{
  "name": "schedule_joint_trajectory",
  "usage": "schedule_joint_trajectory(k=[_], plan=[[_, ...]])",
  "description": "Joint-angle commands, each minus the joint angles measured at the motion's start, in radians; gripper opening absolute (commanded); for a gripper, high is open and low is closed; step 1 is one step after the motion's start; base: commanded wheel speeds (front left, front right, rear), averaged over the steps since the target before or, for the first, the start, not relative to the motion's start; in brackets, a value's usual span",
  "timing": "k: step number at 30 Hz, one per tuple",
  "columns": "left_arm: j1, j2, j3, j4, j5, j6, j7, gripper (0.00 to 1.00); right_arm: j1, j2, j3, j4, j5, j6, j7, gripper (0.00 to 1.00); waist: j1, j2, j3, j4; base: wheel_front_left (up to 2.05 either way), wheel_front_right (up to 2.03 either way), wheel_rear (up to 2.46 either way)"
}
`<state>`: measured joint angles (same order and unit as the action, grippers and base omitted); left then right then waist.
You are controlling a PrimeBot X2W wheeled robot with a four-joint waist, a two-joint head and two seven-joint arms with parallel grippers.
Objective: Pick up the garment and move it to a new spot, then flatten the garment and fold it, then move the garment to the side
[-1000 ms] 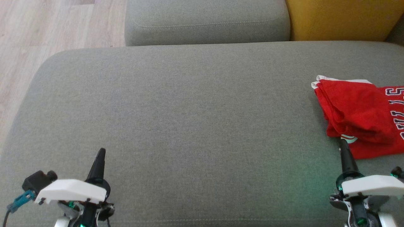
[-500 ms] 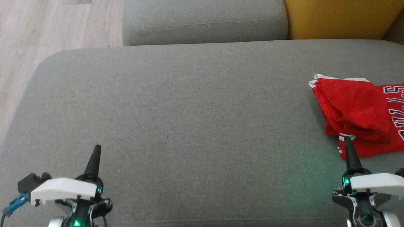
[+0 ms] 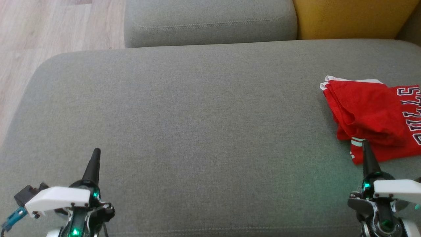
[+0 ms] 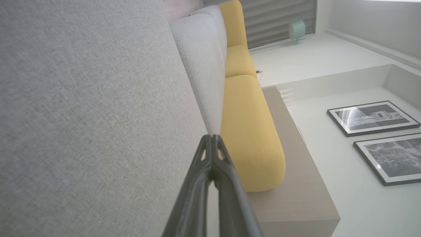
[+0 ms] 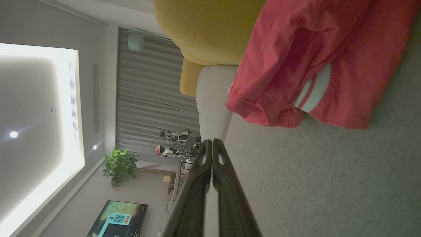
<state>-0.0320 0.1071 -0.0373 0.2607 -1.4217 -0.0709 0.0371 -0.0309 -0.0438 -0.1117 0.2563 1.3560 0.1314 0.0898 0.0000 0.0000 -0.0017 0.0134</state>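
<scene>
i see the red garment (image 3: 371, 118) lying folded and a little rumpled at the right end of the grey seat cushion (image 3: 197, 115), with white letters on top and a white-striped hem toward me. my right gripper (image 3: 365, 144) has its two fingers pressed together and holds nothing. its tip is just beside that hem, and in the right wrist view some cushion shows between tip and cloth. my left gripper (image 3: 96, 152) is also closed and empty, over the cushion at the lower left, well apart from the garment. behind the seat are a grey back cushion (image 3: 210, 19) and, beside it, a yellow cushion (image 3: 345, 16). wooden floor (image 3: 49, 26) lies at the far left.
</scene>
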Motion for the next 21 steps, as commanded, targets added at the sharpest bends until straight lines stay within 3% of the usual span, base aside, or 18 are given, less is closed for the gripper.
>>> schedule_joint_trajectory(k=[1,21], plan=[[-0.063,0.003,0.045,-0.028,-0.021,-0.011,0.009,0.0,-0.054,-0.006,0.012,-0.031,0.026,-0.001,0.01,0.0,0.0,0.0,0.0,-0.001,0.0,0.0,0.0],[-0.075,-0.048,0.139,-0.016,-0.197,-0.06,0.067,0.0,-0.077,-0.006,-0.002,-0.012,0.253,-0.001,0.023,0.0,0.0,0.0,0.005,-0.013,0.0,0.0,0.0]])
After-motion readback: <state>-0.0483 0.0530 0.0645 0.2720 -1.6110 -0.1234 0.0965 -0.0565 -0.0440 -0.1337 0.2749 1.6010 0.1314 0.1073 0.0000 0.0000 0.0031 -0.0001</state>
